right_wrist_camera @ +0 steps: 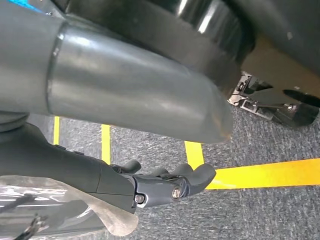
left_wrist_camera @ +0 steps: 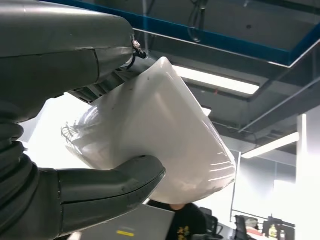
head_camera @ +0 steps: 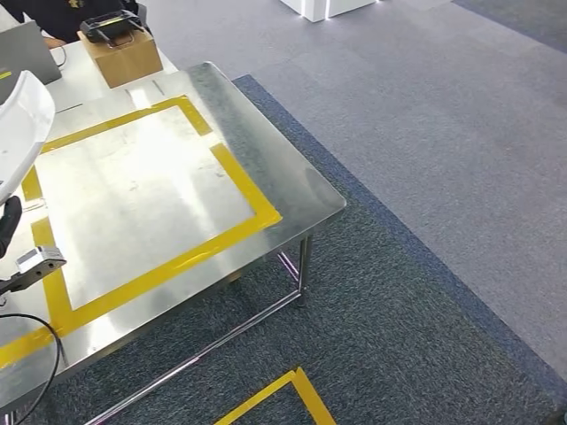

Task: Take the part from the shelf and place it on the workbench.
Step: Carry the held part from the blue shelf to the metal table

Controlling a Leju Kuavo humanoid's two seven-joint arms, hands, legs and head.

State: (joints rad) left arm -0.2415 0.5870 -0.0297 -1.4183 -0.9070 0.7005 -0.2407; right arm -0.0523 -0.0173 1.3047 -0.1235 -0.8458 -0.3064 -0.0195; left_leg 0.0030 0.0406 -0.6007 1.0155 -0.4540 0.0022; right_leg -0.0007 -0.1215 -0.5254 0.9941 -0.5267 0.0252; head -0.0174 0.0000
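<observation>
The part (left_wrist_camera: 158, 135) is a smooth white shell with a rounded edge. My left hand (left_wrist_camera: 49, 200) grips it, with the thick thumb (left_wrist_camera: 113, 187) under it and the dark fingers (left_wrist_camera: 64, 55) over its other side. In the head view the part (head_camera: 21, 128) hangs at the far left, above the left side of the steel workbench (head_camera: 294, 181). A yellow tape rectangle (head_camera: 244, 186) frames the bench top. My right hand (right_wrist_camera: 166, 182) hangs over the carpet with its fingers loosely apart and nothing in them.
A cardboard box (head_camera: 124, 55) with a black device on top stands at the bench's far end, beside a grey laptop (head_camera: 26, 51) and a person in dark clothes. Grey-blue carpet with a yellow tape corner (head_camera: 294, 394) lies in front of the bench.
</observation>
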